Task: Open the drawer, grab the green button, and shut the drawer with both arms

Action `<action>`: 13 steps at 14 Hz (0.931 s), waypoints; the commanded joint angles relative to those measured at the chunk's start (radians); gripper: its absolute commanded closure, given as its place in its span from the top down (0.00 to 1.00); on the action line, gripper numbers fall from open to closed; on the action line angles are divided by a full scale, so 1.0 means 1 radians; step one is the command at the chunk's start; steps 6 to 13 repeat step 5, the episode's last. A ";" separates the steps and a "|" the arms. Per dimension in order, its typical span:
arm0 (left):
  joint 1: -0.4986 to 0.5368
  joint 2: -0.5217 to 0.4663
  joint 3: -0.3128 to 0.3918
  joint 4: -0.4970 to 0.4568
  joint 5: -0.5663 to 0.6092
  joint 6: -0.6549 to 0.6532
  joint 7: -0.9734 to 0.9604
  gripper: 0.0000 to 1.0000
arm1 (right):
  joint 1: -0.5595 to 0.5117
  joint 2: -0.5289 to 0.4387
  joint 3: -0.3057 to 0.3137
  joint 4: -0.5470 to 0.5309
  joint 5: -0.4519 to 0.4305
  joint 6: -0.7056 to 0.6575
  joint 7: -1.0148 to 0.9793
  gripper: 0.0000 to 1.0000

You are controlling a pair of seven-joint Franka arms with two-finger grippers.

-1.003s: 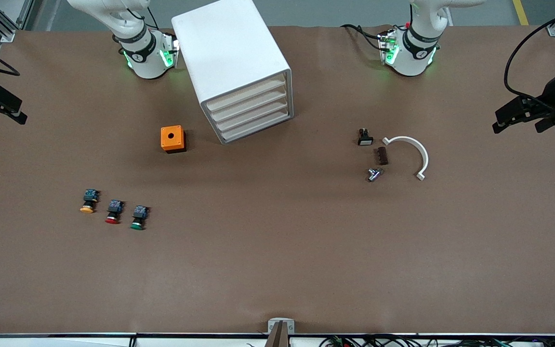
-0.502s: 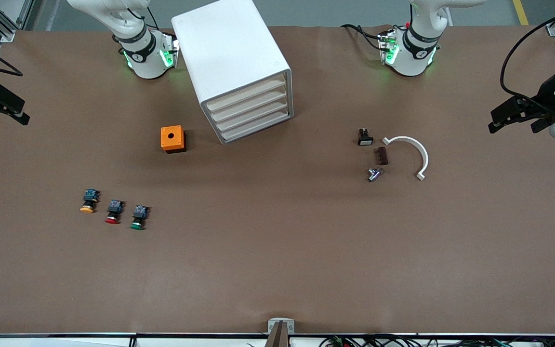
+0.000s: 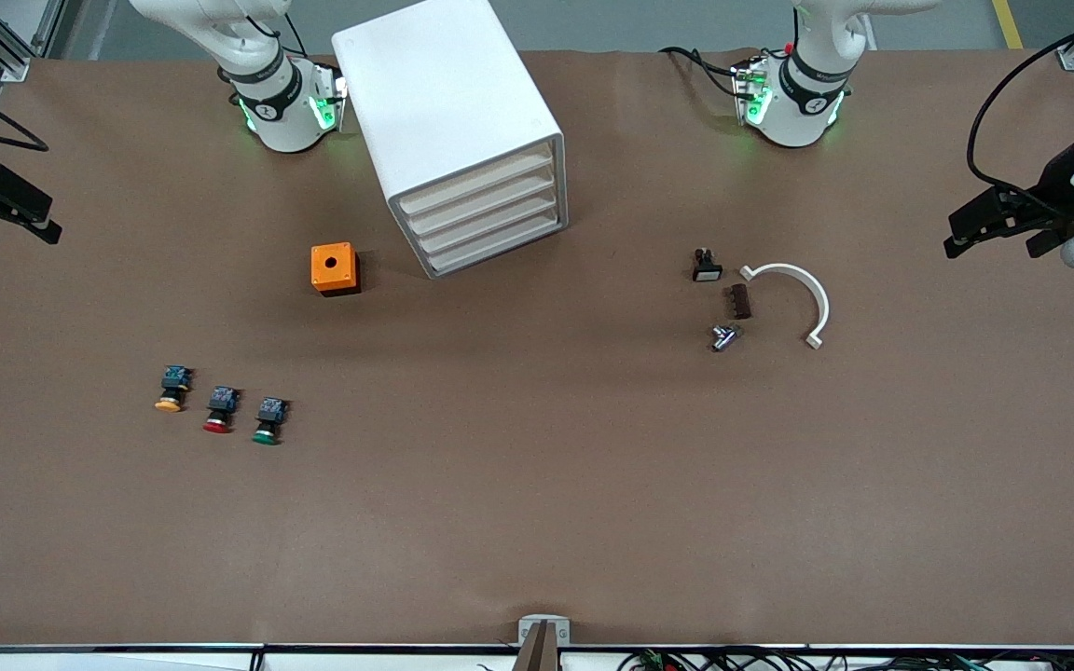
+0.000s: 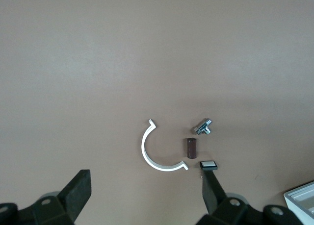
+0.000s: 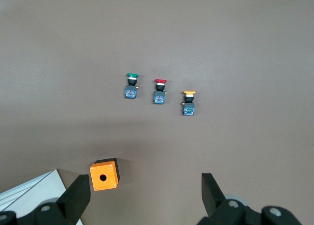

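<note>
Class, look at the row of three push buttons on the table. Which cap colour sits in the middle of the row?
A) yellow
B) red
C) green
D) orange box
B: the red-capped button lies between the yellow-capped button and the green-capped button in the front view, and the right wrist view shows the same order.

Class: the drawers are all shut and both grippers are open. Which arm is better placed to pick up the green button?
Probably the right: its gripper hangs at the green button's end of the table; the left gripper is at the other end.
</note>
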 commanded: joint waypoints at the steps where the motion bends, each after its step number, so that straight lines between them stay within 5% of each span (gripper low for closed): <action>1: 0.001 0.004 -0.007 0.014 0.021 -0.013 0.009 1.00 | 0.006 -0.003 -0.003 -0.007 -0.011 0.008 0.004 1.00; 13: 0.002 0.004 -0.007 0.014 0.020 -0.013 0.010 1.00 | 0.003 -0.003 -0.003 -0.007 -0.011 0.010 -0.005 1.00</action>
